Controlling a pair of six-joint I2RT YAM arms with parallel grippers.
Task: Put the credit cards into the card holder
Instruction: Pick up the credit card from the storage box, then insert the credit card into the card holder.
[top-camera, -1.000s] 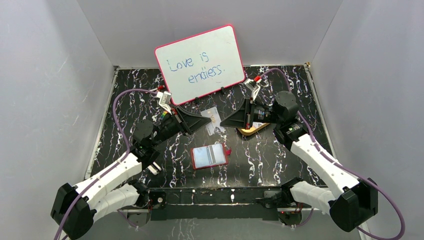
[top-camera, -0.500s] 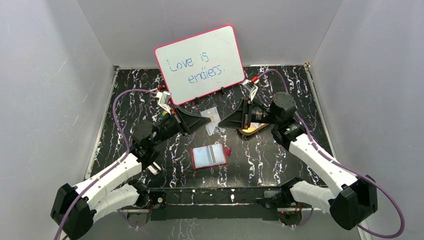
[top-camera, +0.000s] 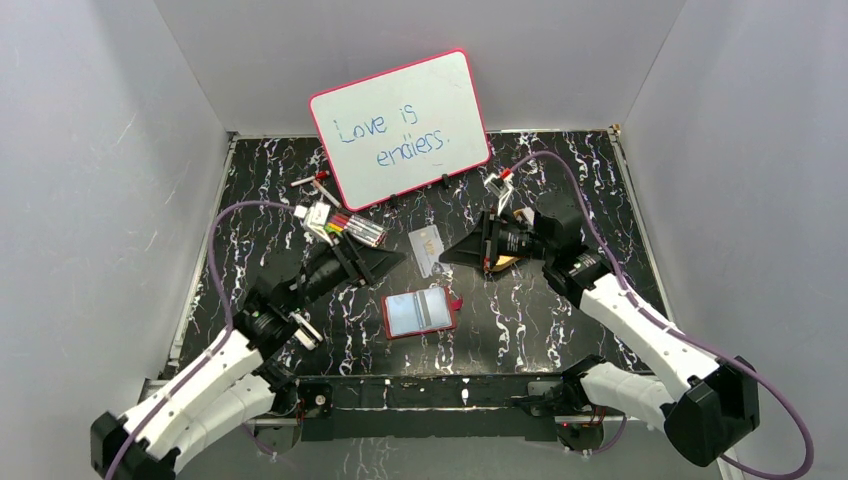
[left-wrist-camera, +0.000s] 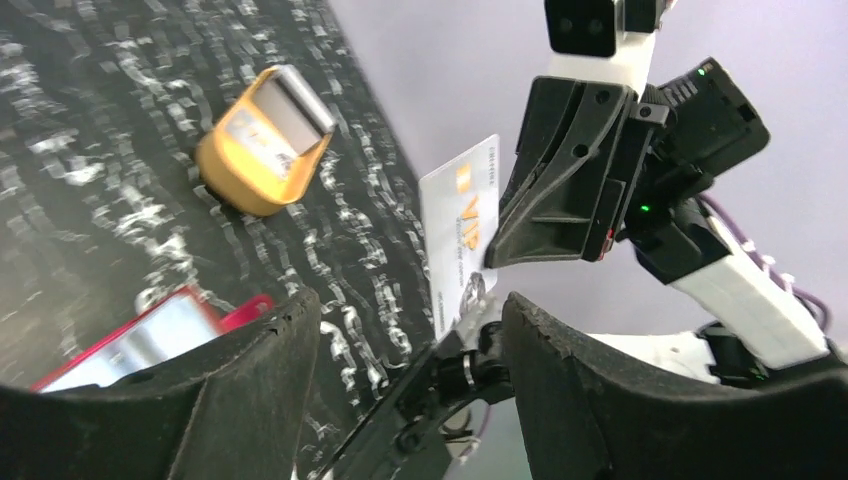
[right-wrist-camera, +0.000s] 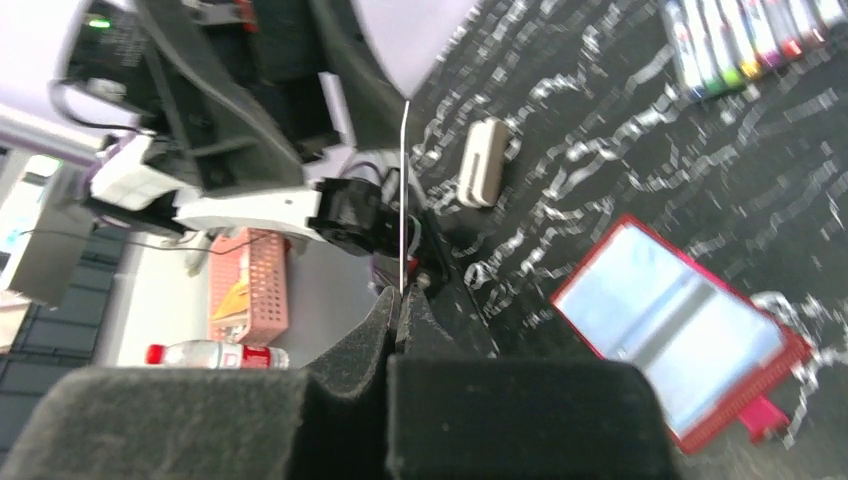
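While the right gripper (top-camera: 446, 255) clamps one credit card (top-camera: 427, 249) by its edge, fingers pressed together on it, the left gripper (top-camera: 402, 254) faces it from the other side with its jaws apart and nothing between them. The left wrist view shows the credit card upright, pale, printed "VIP", pinched at one side by the right gripper and clear of the table (top-camera: 560, 170). Whether the left fingers (left-wrist-camera: 250, 390) touch the card cannot be told; from above they end just beside it. The right wrist view shows the card edge-on, rising straight from the closed fingertips.

The card holder (top-camera: 420, 313) lies open and flat on the table, nearer the arm bases than the card and well apart from both grippers. Its clear sleeves face up and its snap tab points right.

An orange tray (left-wrist-camera: 250, 165) sits on the table under the right arm. A set of markers (top-camera: 352, 226) lies behind the left gripper. A whiteboard (top-camera: 400, 128) leans at the rear wall.
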